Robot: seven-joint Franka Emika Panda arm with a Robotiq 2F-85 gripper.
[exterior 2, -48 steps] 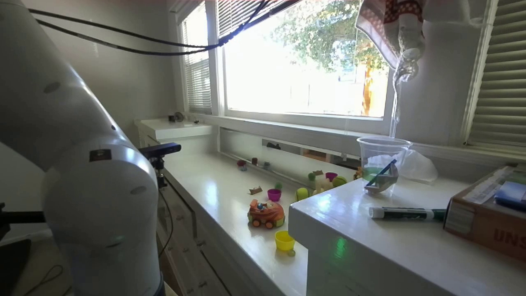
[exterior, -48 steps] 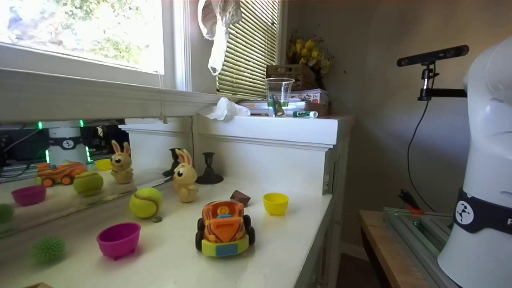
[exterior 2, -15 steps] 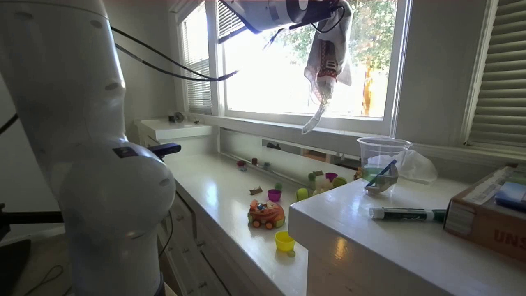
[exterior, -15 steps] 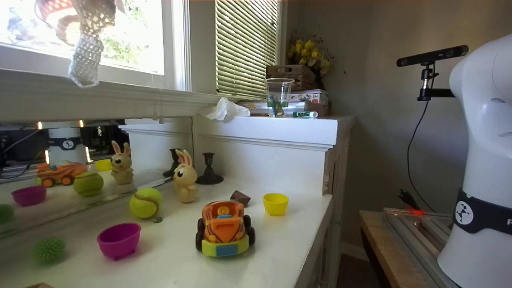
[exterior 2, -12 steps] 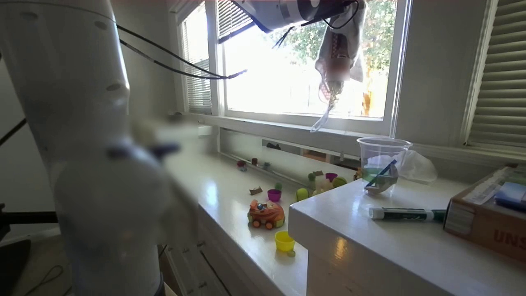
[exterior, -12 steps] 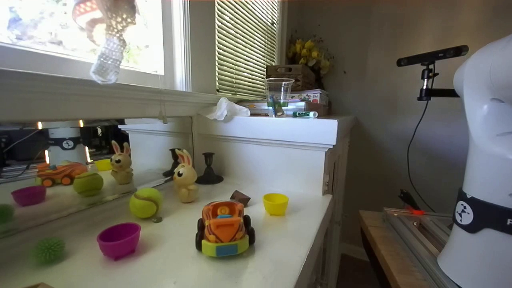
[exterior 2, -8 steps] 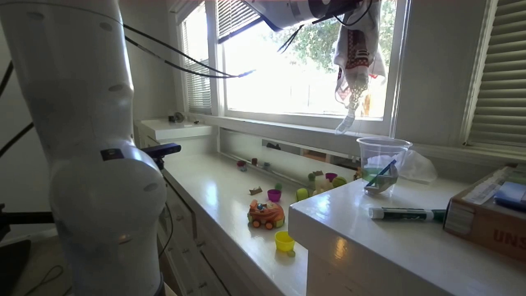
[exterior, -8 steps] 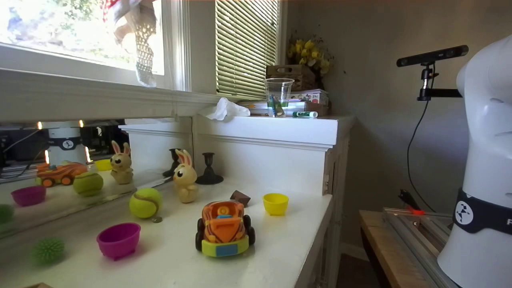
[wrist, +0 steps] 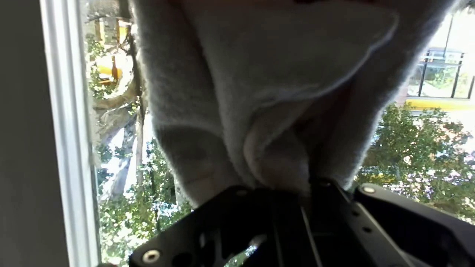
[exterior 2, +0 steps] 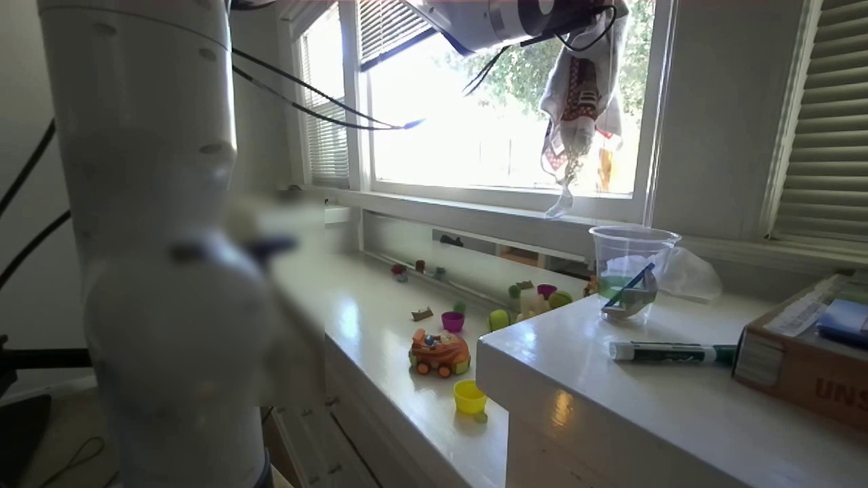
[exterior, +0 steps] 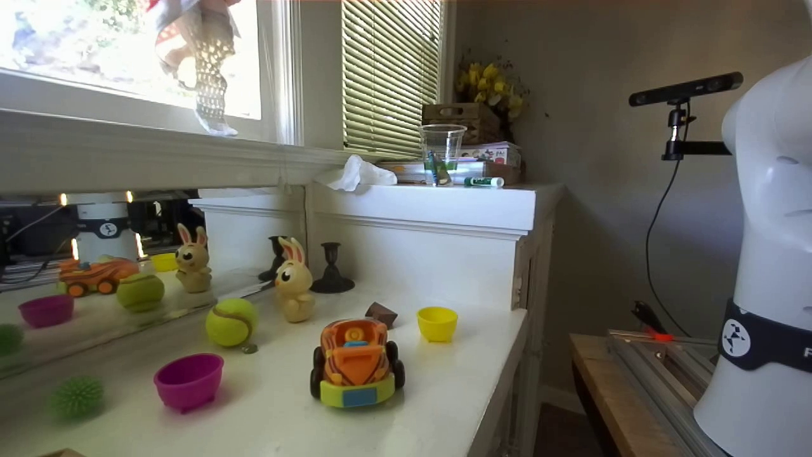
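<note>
Wrist view: angular black fingers [wrist: 336, 209] clenched on fuzzy grayish cloth [wrist: 274, 81], bunched in rounded folds.

The robot's glossy white arm [exterior: 774, 260] has bulging, rounded joints [exterior: 764, 120]; a black band [exterior: 777, 350] bearing a round white emblem [exterior: 736, 337] wraps it low down. Slender black cables [exterior 2: 386, 127] trail alongside, and silver screws [wrist: 151, 256] stud the black, linkage-jointed tool [wrist: 300, 194].

Below the fingers [wrist: 222, 207], the cloth [exterior: 212, 54] is now hanging in front of the window [exterior: 63, 44] instead of the blind [exterior: 393, 76].
</note>
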